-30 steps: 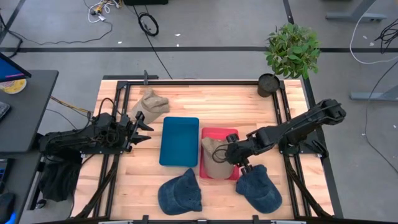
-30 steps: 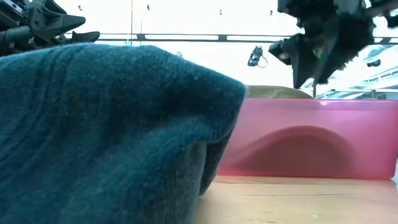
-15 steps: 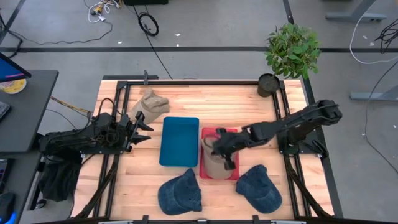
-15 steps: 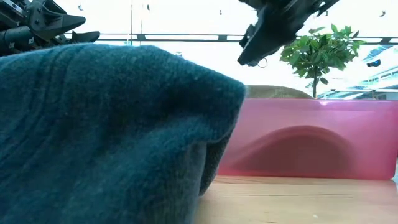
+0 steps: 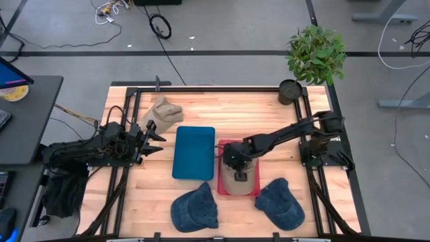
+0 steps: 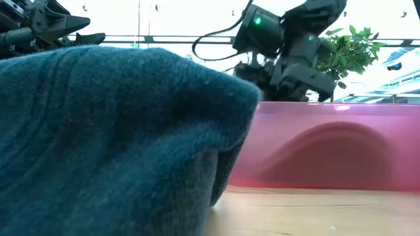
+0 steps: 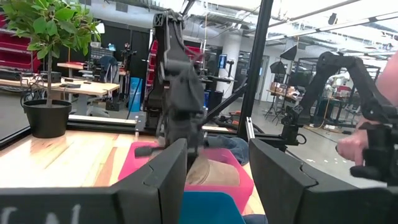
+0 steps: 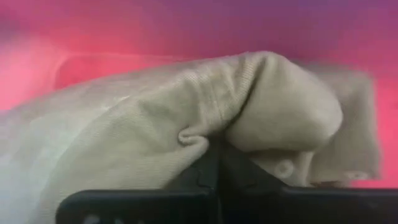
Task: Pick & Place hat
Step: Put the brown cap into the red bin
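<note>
A tan hat (image 5: 238, 183) lies in the red tray (image 5: 252, 143) at the table's middle. My right gripper (image 5: 234, 165) points steeply down into it, shut; the right wrist view shows tan cloth (image 8: 155, 124) bunched round its tips. A second tan hat (image 5: 161, 111) rests on the wood at the far left. Two blue hats (image 5: 195, 207) (image 5: 279, 203) lie by the near edge. My left gripper (image 5: 158, 138) waits open at the table's left, above the wood, holding nothing. My right gripper presses its shut fingertips (image 8: 217, 163) down on the tan hat's crown cloth (image 8: 194, 134), coming from above and slanting from the table's right. The cloth puckers into a small fold at the tips and bulges on either side. The hat lies in the red tray.
A blue tray (image 5: 193, 152) stands left of the red one. A potted plant (image 5: 314, 54) is at the far right corner. One blue hat (image 6: 118, 131) fills the low view's left, next to the red tray's wall (image 6: 328, 151).
My right gripper has swung from above the near right blue hat toward the table's left, then sunk onto the tan hat in the red tray, rolling a little as it went. The hat's shape behind the tray's wall has widened.
</note>
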`<state>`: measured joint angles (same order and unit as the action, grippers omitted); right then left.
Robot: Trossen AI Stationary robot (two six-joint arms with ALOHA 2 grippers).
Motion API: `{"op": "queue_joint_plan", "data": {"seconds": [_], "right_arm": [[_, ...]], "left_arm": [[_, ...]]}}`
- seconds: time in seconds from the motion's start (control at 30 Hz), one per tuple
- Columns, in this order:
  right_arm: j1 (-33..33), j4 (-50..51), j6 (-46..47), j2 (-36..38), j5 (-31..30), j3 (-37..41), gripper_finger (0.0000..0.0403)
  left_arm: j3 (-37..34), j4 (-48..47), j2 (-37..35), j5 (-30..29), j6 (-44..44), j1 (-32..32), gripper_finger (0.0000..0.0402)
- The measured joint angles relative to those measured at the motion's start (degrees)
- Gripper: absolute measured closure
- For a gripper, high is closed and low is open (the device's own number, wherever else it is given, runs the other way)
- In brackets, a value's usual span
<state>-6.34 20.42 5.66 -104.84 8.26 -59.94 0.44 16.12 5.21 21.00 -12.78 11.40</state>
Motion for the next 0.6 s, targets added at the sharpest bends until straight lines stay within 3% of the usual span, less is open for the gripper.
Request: {"op": "queue_joint_plan", "data": {"seconds": [0.2, 0.47, 0.6], "right_arm": [[0.54, -1.30, 0.99, 0.30, 1.68, 0.06, 0.0402], [0.25, -0.22, 1.02, 10.53, 1.35, 0.07, 0.0403], [-0.51, 1.23, 1.95, 15.71, -2.27, 0.07, 0.0403]], "left_arm": [[0.01, -0.02, 0.02, -0.01, -0.01, 0.00, 0.0225], [0.01, -0.04, 0.00, 0.01, 0.00, 0.00, 0.0225], [0.00, -0.04, 0.02, 0.00, 0.02, 0.00, 0.0225]]}}
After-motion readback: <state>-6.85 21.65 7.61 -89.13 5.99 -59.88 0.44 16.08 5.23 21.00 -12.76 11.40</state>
